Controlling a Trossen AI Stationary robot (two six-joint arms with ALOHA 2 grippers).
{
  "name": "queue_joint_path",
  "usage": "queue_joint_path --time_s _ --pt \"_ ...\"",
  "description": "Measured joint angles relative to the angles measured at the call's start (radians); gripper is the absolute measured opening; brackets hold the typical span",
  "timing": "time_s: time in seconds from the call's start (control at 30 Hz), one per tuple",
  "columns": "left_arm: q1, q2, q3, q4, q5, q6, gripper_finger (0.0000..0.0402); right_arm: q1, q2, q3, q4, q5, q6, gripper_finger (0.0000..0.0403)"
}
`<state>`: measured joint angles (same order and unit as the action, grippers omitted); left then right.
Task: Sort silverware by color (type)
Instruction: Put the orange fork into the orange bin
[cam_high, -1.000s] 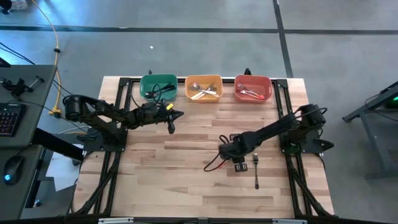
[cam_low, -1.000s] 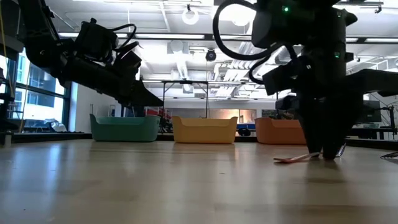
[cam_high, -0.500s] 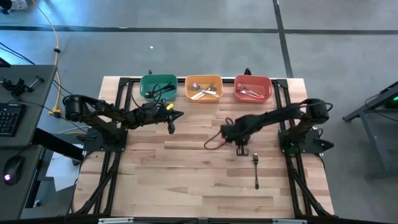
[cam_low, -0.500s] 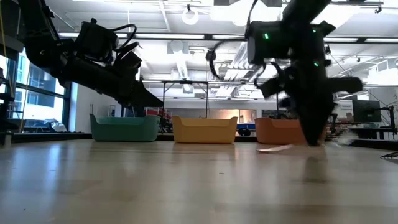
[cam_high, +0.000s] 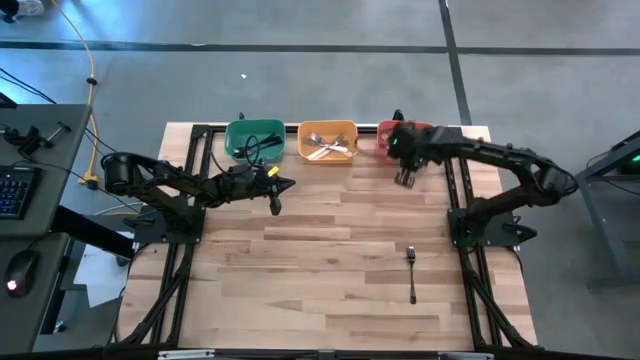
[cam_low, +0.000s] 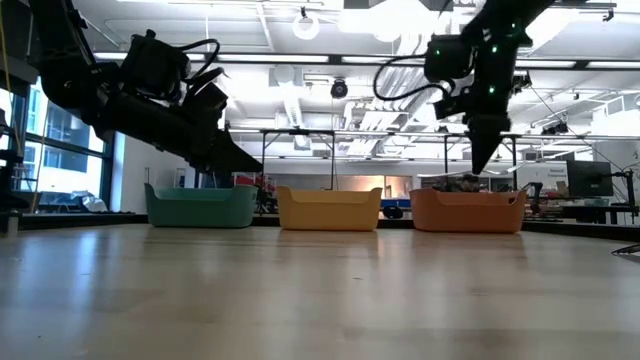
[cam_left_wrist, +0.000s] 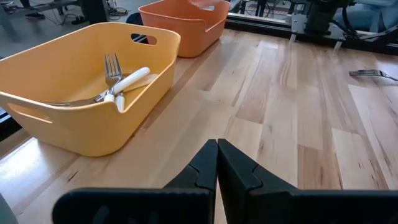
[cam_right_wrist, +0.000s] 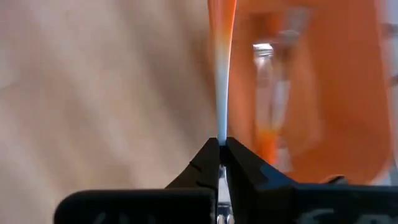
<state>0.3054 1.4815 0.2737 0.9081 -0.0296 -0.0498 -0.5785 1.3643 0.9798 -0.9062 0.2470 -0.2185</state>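
Red-handled utensil (cam_right_wrist: 222, 74) pinched in my right end effector (cam_high: 405, 176) beside the red bin (cam_high: 428, 155); left end effector (cam_high: 276, 203) pressed together, waiting.

My dark right gripper (cam_right_wrist: 221, 144) raised at table's far edge, jaws clamped. My dark left gripper (cam_left_wrist: 217, 148) hovers, jaws together.

Even overhead light fills my high view; the bench (cam_high: 330, 270) is bright and shadows lie faint. At bench height, ceiling lamps (cam_low: 305, 25) at 12 o'clock glare hard, so my arms read as silhouettes. My left wrist view is sharp and evenly lit. My right wrist view is smeared, perhaps by motion: the orange-red bin (cam_right_wrist: 323, 93) at 2 o'clock is streaky.
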Motion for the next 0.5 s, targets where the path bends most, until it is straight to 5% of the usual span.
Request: queue_joint_path --time_s 0.23,0.5 --pt "0.0 0.0 0.0 0.0 0.0 0.0 0.0 -0.255 0.061 0.0 0.207 -0.047 -0.13 0.0" --pt "0.0 0.0 0.0 -0.003 0.0 0.0 0.0 -0.332 0.237 0.0 0.316 -0.107 -0.213 0.0"
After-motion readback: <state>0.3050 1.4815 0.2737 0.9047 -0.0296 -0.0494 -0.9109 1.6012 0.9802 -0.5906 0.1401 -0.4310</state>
